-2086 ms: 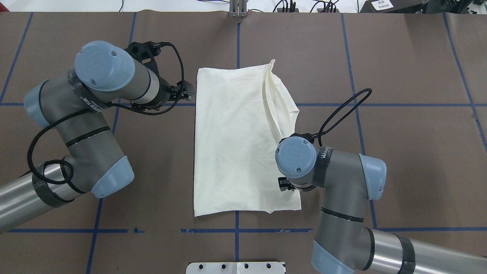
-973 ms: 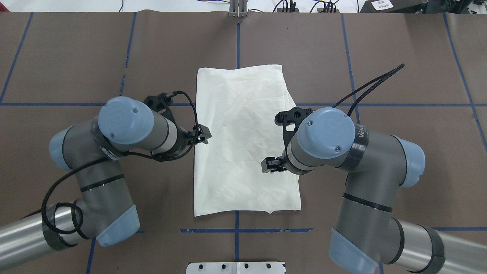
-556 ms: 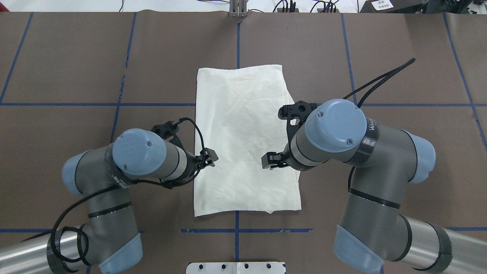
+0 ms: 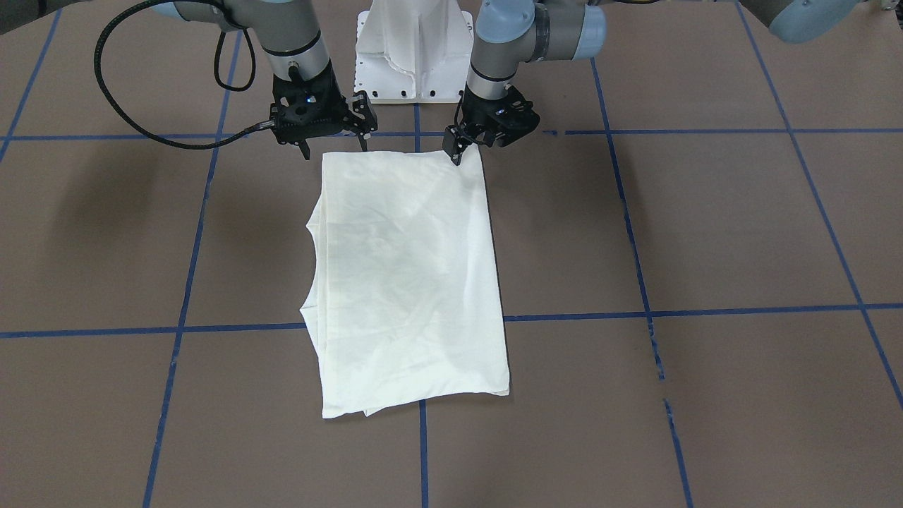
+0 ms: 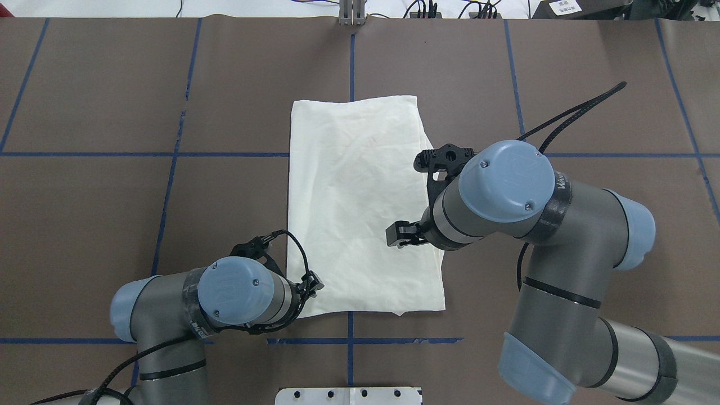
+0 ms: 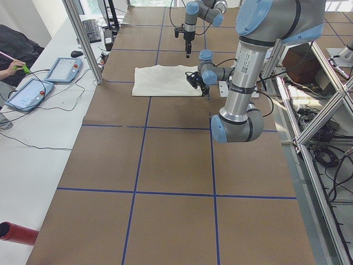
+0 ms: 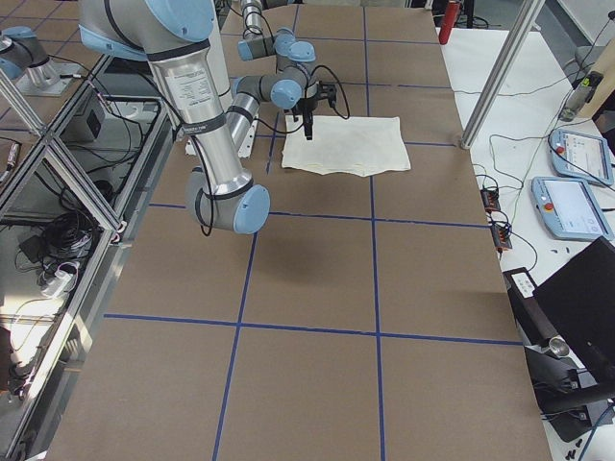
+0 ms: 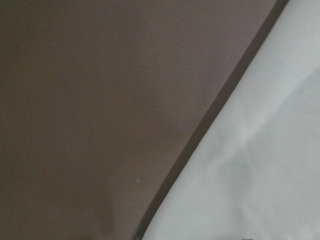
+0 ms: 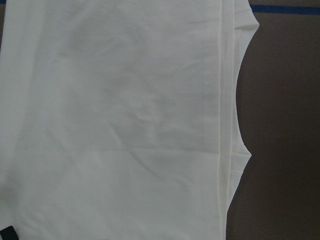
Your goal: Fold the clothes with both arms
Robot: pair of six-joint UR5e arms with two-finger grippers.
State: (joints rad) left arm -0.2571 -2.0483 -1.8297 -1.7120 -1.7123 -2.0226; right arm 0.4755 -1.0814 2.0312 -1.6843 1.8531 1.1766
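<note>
The clothes (image 5: 360, 208) are one cream shirt, folded into a long rectangle with its plain side up, flat on the brown table (image 5: 590, 84). No print shows. My left gripper (image 5: 314, 283) is low at the shirt's near-left corner, fingers apart, with nothing in them. The front-facing view puts this left gripper (image 4: 465, 148) at the corner of the clothes (image 4: 405, 282). The left wrist view shows only the shirt's edge (image 8: 260, 165) on the table, very close. My right gripper (image 5: 394, 235) hangs open above the shirt's right half, clear of the cloth. The right wrist view looks down on layered folds (image 9: 222, 125).
The white pedestal base (image 5: 349, 395) stands at the table's near edge. Blue tape lines (image 5: 351, 332) cross the mat. Beside the table, a person's hand (image 6: 11, 67) and teach pendants (image 6: 63, 69) are at a bench, with a metal post (image 6: 83, 38) between.
The shirt's raised right flap now lies flat. My left gripper has travelled down the shirt's left edge to its near-left corner. The right arm lifted over the shirt and has since barely shifted.
</note>
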